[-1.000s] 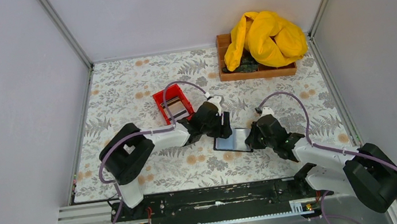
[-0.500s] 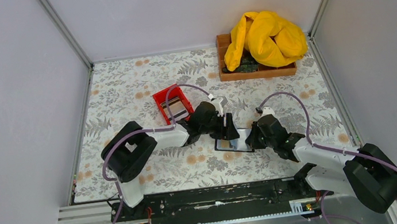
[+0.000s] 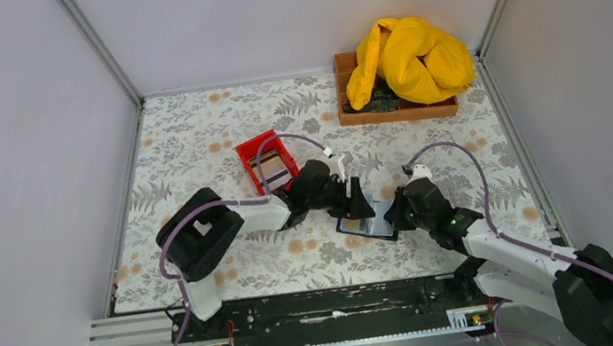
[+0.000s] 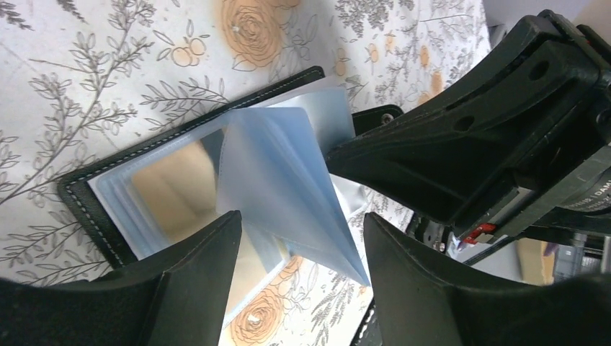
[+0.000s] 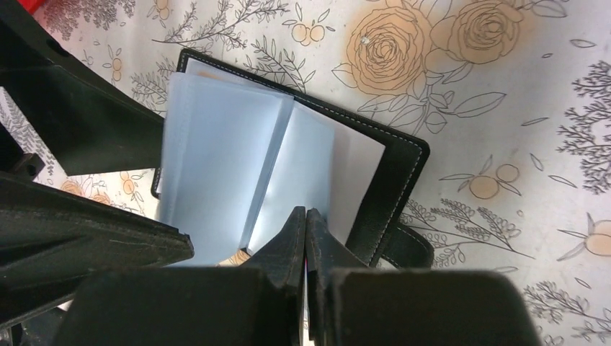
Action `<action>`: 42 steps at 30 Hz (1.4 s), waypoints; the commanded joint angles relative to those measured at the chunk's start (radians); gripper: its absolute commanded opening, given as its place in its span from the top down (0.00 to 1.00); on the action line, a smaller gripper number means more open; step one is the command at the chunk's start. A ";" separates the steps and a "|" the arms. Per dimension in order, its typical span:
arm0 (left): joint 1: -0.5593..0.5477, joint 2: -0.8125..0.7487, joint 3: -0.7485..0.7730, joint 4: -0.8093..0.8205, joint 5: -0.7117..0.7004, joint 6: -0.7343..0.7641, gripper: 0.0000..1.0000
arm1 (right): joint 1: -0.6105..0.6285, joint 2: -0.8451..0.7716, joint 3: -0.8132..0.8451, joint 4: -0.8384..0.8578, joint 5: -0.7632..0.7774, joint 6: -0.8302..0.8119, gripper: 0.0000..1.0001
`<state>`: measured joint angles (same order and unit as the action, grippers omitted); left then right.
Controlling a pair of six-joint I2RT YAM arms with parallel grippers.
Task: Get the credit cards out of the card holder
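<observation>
From above, the card holder (image 3: 370,224) lies open on the flowery desk (image 3: 190,134), right between the two arms, with a red bin (image 3: 266,162) just behind the left one. Left wrist cam: the left fingers (image 4: 194,274) are spread wide over the holder, a clear sleeve (image 4: 288,180) sticks up between them, and a tan card (image 4: 173,189) sits in a pocket. There's a label (image 4: 587,189) off to the side but I can only read "DAM". Right wrist cam: the right fingers (image 5: 295,238) are pinched fully together, tips down on the holder's pale inner page.

red bin (image 3: 252,142) mid-table | yellow cloth (image 3: 409,56) on wooden tray (image 3: 398,113) far right
</observation>
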<state>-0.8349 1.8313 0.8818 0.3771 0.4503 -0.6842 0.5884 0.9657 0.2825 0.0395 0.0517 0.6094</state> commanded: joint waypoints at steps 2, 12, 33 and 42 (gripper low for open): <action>0.000 0.012 -0.030 0.174 0.079 -0.055 0.29 | -0.007 -0.096 0.042 -0.092 0.054 -0.017 1.00; -0.002 0.068 -0.043 0.298 0.137 -0.122 0.27 | -0.007 -0.186 0.068 -0.180 0.110 0.005 1.00; -0.010 -0.026 -0.082 0.361 0.169 -0.085 0.03 | -0.006 -0.316 0.065 -0.138 -0.056 0.088 0.98; 0.019 -0.090 -0.095 0.207 0.003 -0.034 0.08 | -0.006 -0.227 0.059 -0.096 -0.067 0.084 0.97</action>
<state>-0.8410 1.7695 0.8047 0.6357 0.5579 -0.7467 0.5869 0.6834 0.3424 -0.1280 0.0120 0.6868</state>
